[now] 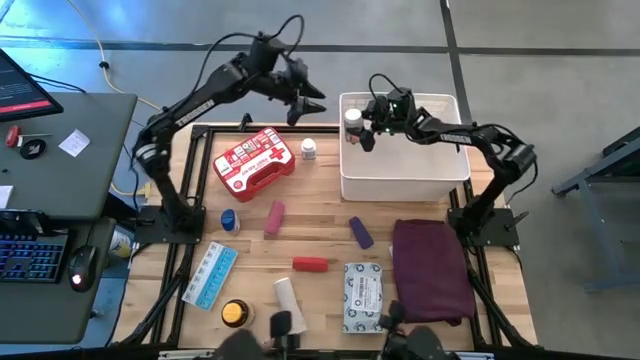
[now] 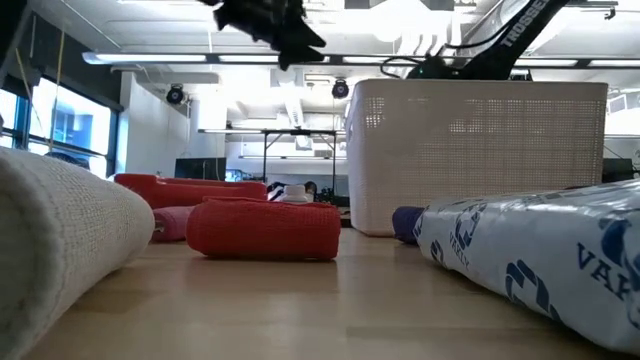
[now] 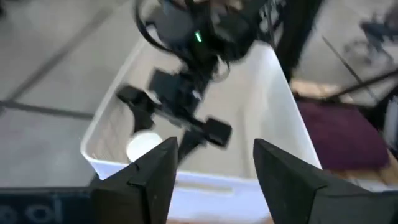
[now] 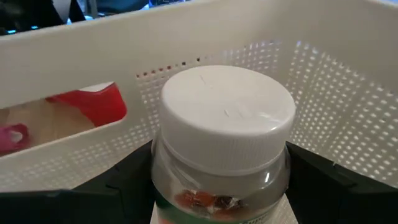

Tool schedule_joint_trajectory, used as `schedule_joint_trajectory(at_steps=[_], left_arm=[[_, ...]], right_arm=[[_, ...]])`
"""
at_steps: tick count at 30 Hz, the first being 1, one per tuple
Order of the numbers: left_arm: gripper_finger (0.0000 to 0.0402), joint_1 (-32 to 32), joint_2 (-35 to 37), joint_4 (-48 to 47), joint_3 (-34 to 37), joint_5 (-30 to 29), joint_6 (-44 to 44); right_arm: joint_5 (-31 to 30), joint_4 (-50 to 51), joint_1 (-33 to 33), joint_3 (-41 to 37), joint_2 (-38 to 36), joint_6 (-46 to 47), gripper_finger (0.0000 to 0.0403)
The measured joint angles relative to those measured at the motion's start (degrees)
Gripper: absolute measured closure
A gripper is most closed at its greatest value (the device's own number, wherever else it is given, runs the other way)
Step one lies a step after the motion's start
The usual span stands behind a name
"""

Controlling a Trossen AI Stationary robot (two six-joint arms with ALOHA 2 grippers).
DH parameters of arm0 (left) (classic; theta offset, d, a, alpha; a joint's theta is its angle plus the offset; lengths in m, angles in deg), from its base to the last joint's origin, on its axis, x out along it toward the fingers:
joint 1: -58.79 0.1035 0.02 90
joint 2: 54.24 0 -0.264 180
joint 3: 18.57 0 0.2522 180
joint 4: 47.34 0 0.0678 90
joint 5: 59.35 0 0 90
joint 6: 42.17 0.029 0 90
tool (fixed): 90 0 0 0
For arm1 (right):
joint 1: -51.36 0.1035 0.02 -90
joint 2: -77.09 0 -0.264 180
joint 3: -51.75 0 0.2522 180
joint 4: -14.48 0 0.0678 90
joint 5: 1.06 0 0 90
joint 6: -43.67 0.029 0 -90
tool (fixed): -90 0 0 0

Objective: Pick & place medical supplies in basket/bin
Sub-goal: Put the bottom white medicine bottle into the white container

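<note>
My right gripper (image 1: 357,128) is shut on a small clear bottle with a white cap (image 4: 227,118) and hangs inside the left end of the white lattice basket (image 1: 405,150). My left gripper (image 1: 300,100) is open and empty, raised in the air just left of the basket; its wrist view looks down on the basket (image 3: 273,81) and the bottle's cap (image 3: 144,148). On the table lie the red first-aid case (image 1: 255,163), a second small bottle (image 1: 308,150), pink (image 1: 274,217), purple (image 1: 361,232) and red (image 1: 309,264) tubes, and the blue pill strip (image 1: 210,275). My right gripper pinches the bottle's clear body (image 4: 186,180) just below the white cap, one dark finger (image 4: 124,183) on each side. The fingers come slanting gently down from the table's right side. The bottle stands upright and is lifted clear, beside the basket's inner left wall (image 4: 81,149).
A white roll (image 1: 288,297), an orange-lidded tin (image 1: 233,313) and a grey-white packet (image 1: 364,296) lie toward the near edge, and a blue-capped item (image 1: 230,220) lies mid-table at the left. A maroon cloth (image 1: 430,270) covers the near right. A desk with a keyboard stands left of the table.
</note>
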Motion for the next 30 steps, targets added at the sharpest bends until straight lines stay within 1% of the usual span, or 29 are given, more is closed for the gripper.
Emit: schedule_joint_trajectory(at_steps=[5,8,11,13,15,17,20,23,26,30], left_arm=[[0.017,-0.05,9.68,23.09,19.85,-8.12,-8.07],[0.0168,-1.18,12.96,34.08,29.33,-8.51,-11.62],[0.0168,-2.57,14.9,40.33,35.58,-8.24,-14.0],[0.0168,-3.62,15.09,42.85,38.06,-8.19,-15.03],[0.0168,-4.81,15.07,44.38,40.19,-8.61,-16.19],[0.0168,-6.24,14.99,45.55,41.52,-10.51,-16.56],[0.0168,-9.22,14.99,46.23,43.17,-15.37,-15.51],[0.0168,-11.65,14.97,47.57,45.02,-18.98,-14.58],[0.0167,-13.08,14.97,48.68,46.16,-20.81,-13.93],[0.0167,-14.02,14.97,48.66,47.72,-22.47,-13.08]], right_arm=[[-0.07,-0.68,0.04,0.05,1.57,-0.83,0.013],[-0.04,1.31,0.04,0.05,1.75,-1.02,0.013],[0.25,3.93,0.02,0.05,1.79,-0.88,0.013],[-0.17,5.72,0.0,0.03,1.83,-1.4,0.013],[-2.18,7.28,0.04,0.03,1.83,-2.86,0.013],[-2.87,7.81,0.04,0.01,1.83,-3.23,0.013],[-3.34,7.69,0.09,0.01,2.07,-2.99,0.013],[-4.7,6.96,0.09,0.03,4.01,-2.51,0.0129],[-4.76,5.97,0.37,0.05,7.02,-1.67,0.0129],[-6.96,2.82,1.47,0.14,8.58,-0.86,0.0129]])
